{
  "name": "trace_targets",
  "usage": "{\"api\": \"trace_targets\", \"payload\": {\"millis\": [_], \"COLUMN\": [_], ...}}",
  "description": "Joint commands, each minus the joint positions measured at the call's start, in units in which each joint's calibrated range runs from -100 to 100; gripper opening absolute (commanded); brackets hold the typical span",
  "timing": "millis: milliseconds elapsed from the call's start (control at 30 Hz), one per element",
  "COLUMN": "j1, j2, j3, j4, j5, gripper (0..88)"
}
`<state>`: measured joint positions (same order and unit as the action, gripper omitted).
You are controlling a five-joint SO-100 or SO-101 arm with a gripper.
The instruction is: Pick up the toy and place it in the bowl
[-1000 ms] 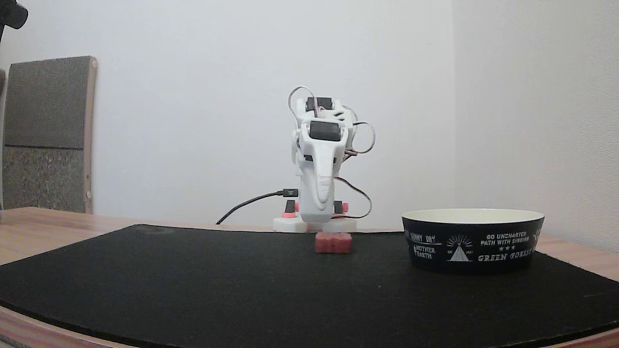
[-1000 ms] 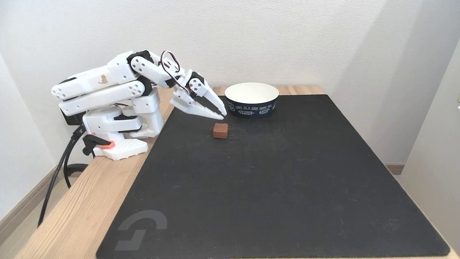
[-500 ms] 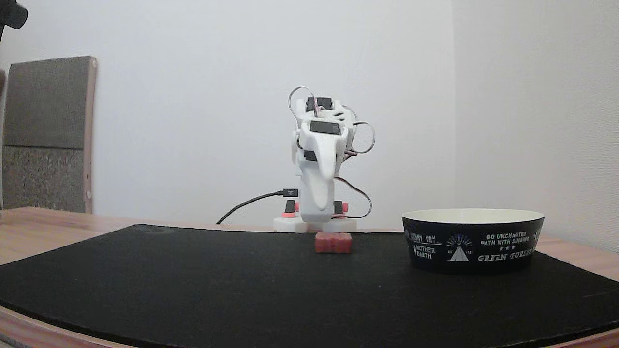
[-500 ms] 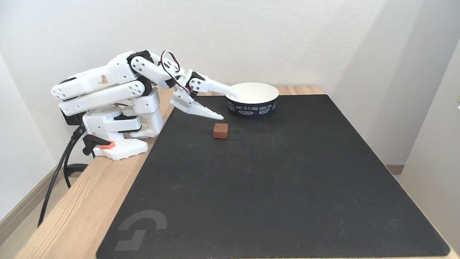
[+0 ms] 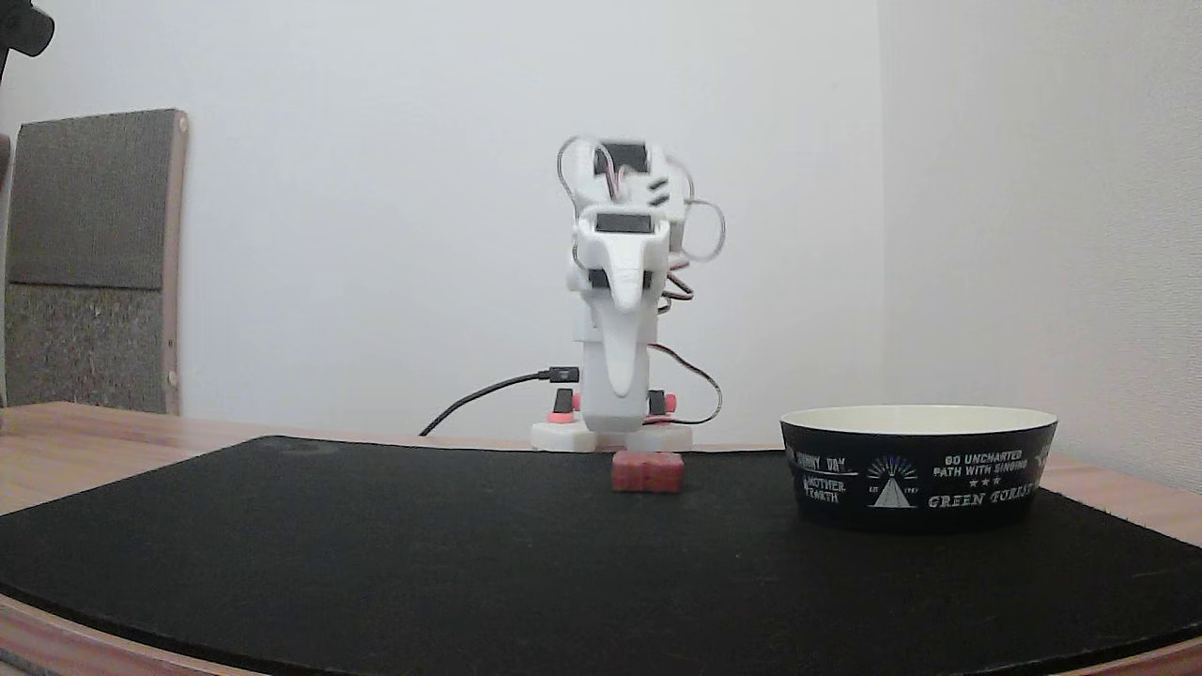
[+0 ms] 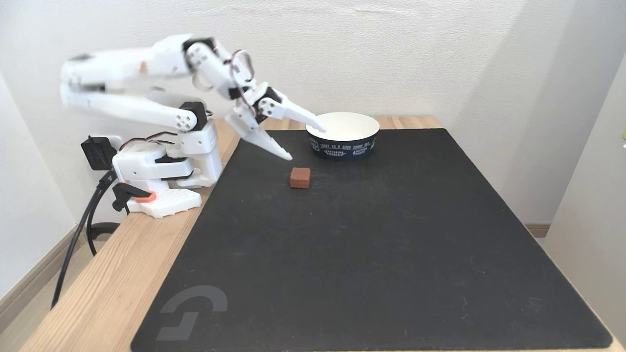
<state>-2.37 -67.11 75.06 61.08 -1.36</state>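
In a fixed view taken low from the front, the dull-red toy brick [image 5: 646, 471] sits on the black mat [image 5: 376, 535], right in front of the white arm's base [image 5: 610, 436]. The gripper [image 5: 622, 376] hangs above the brick and slightly left of it, not touching, and from this angle I can't tell how wide the fingers are spread. The bowl [image 5: 917, 468], black with white lettering and a triangle emblem, is off to the right, well apart from the brick.

In a fixed view from higher up, the gripper [image 6: 305, 144] is clearly spread wide and holding nothing. One fingertip points at the bowl's [image 6: 342, 145] left rim, the other hangs lower, just above and slightly left of the toy brick [image 6: 300, 177]. The brick lies flat on the mat [image 6: 371, 244], near the bowl. The arm [image 6: 146, 88] looks a bit blurred. The mat covers most of a wooden table [image 6: 112, 278].
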Motion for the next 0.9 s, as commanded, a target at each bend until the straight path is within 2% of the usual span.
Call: {"api": "trace_targets", "payload": {"millis": [0,400,533,867], "j1": [-0.68,-1.27,-3.69,-4.78], "j2": [10.88,29.72,38.81,48.39], "j3": [-7.06,-12.64,-18.68,-22.47], "j4": [2.34,0.73,0.99,-0.88], "j5": [-0.41,-0.57,-2.6,-3.59], "gripper": [34.0,34.0,34.0,33.5]}}
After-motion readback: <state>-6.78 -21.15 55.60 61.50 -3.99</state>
